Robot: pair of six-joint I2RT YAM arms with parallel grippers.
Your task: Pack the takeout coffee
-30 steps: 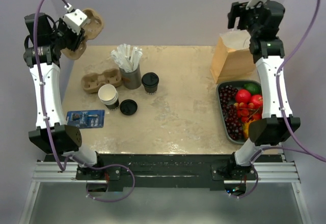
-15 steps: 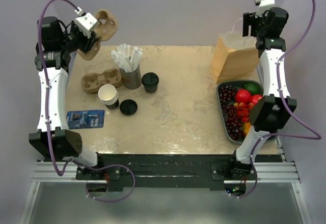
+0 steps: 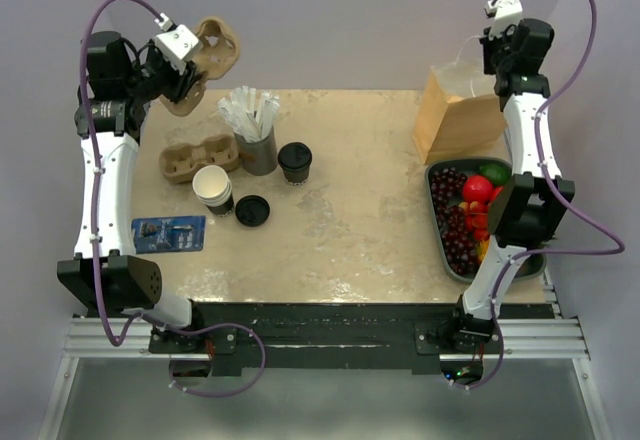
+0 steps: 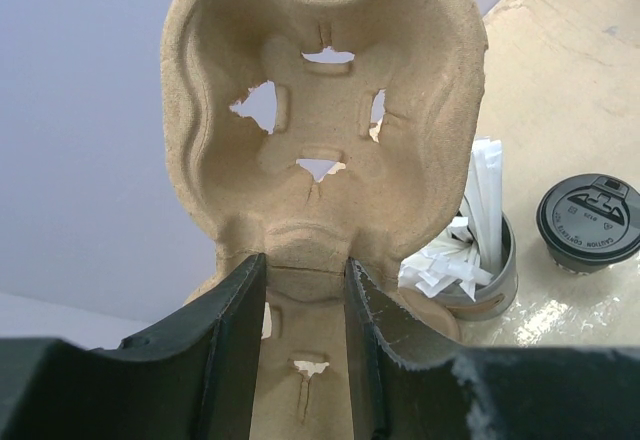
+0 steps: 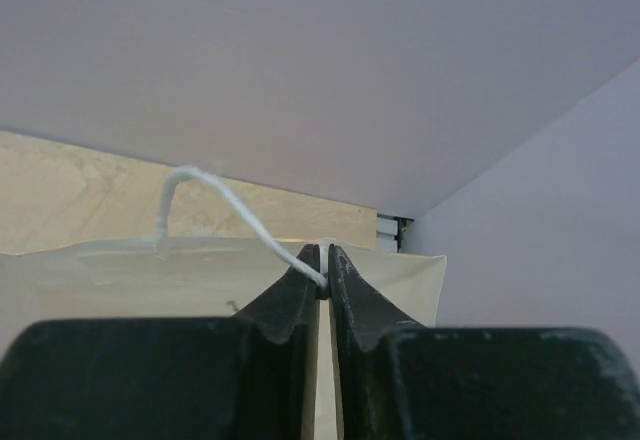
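The left gripper pinches the middle bridge of a moulded pulp cup carrier, holding it off the table at the upper left of the overhead view. The right gripper, pressed together, nips the white string handle of the brown paper bag at the upper right. The takeout coffee stands lidded left of centre, just right of a tin of white wrapped sticks, well apart from both grippers.
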